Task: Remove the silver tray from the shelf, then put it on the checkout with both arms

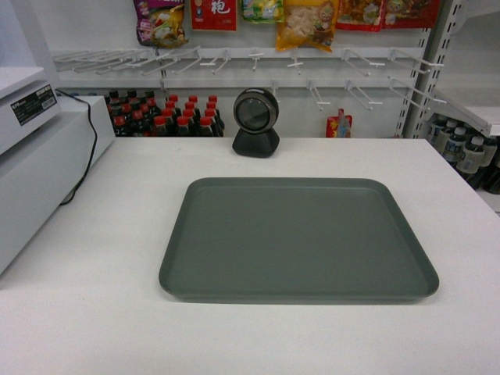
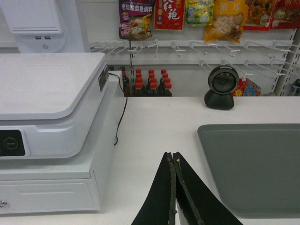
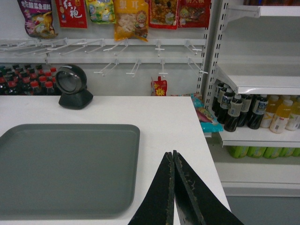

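The grey-green tray (image 1: 299, 238) lies flat on the white desk (image 1: 94, 312), just in front of the scanner (image 1: 255, 123). Both arms' fingers (image 2: 174, 161) (image 3: 171, 159) are pressed together, holding nothing. The tray looks stiff, probably light and slippery; its side rims offer the best hold.

A white far wall (image 1: 101, 31) carries rows of white wire peg hooks (image 1: 258, 56) with colourful snack packets (image 1: 308, 22); red-capped dark bottles (image 1: 168, 116) stand below, yellow drink bottles (image 3: 281, 115) far right.
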`<state>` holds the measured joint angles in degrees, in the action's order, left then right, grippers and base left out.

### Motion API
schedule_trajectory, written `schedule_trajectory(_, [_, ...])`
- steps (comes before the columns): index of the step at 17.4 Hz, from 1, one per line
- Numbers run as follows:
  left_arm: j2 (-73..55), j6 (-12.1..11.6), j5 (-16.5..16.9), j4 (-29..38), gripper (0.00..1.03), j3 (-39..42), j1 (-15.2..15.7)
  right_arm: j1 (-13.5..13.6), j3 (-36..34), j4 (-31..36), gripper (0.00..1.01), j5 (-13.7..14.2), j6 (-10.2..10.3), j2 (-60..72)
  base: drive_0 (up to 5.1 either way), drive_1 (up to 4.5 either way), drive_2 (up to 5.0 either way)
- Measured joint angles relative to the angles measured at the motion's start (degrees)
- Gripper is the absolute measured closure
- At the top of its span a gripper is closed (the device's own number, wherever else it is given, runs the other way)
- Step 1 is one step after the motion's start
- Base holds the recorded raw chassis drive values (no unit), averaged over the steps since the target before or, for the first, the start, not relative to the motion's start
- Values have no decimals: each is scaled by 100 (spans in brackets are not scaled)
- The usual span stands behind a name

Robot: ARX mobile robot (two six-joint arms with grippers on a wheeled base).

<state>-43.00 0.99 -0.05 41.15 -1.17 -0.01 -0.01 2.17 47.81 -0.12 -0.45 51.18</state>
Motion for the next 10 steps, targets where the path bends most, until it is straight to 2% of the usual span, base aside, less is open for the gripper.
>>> schedule_trajectory(10, [2286,0,0,-2109,102,59,0,0,-146,-2317,99,0,2,-2632,0,0,0])
